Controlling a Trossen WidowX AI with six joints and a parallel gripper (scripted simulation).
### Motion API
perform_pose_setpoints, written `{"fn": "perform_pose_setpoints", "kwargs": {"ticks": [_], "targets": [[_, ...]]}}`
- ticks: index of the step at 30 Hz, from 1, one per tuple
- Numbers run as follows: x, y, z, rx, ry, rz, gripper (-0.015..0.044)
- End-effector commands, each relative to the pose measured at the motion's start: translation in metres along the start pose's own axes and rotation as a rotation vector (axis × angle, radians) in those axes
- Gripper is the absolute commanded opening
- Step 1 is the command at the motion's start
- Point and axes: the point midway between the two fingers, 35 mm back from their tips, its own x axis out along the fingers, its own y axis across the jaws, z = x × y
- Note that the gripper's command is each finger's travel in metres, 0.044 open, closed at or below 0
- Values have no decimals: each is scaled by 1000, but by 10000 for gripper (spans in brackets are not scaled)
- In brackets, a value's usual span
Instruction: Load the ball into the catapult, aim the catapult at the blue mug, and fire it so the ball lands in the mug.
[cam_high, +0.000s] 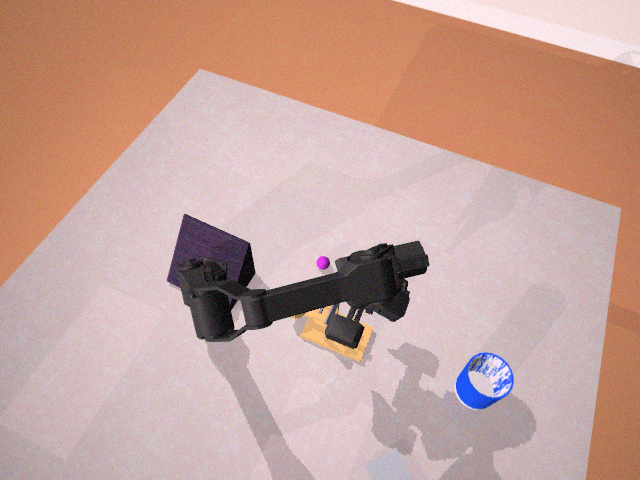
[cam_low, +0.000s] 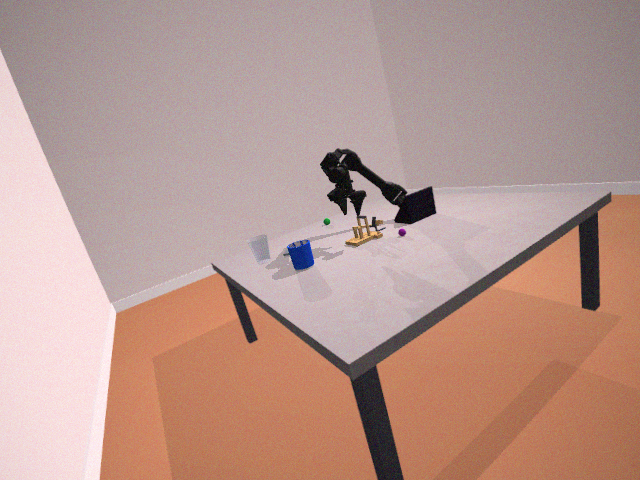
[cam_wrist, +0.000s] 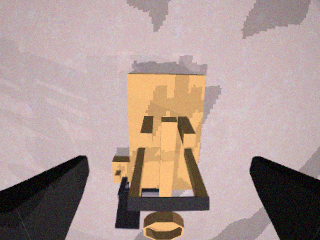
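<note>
A yellow catapult (cam_high: 314, 334) (cam_low: 363, 239) (cam_wrist: 165, 95) stands on the table, its long side running roughly toward the mug. Its round holder (cam_wrist: 164, 218) shows no ball in the wrist view. A black lever (cam_wrist: 128, 212) sits beside the frame. My gripper (cam_low: 352, 213) (cam_wrist: 171, 166) is open and empty above the catapult, one finger on each side of it in the wrist view. A purple ball (cam_high: 322, 262) (cam_low: 402, 232) lies on the table beside the catapult. The blue mug (cam_high: 473, 395) (cam_low: 301, 256) stands upright; no ball shows in its visible inside.
A dark wedge-shaped block (cam_high: 206, 242) (cam_low: 418, 206) stands by the arm's base. A green ball (cam_low: 326, 221) lies on the table's far side in the exterior view. A pale translucent cup (cam_low: 260, 249) stands behind the mug there. The table edge (cam_low: 289, 320) runs beyond the mug.
</note>
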Motion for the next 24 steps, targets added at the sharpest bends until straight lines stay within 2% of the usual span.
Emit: {"fn": "perform_pose_setpoints", "kwargs": {"ticks": [1, 7, 12, 24], "targets": [[4, -1, 0, 0, 6, -2, 440], [-2, -2, -3, 0, 8, -5, 440], [41, -2, -3, 1, 8, -6, 440], [55, -2, -3, 1, 8, -6, 440]]}}
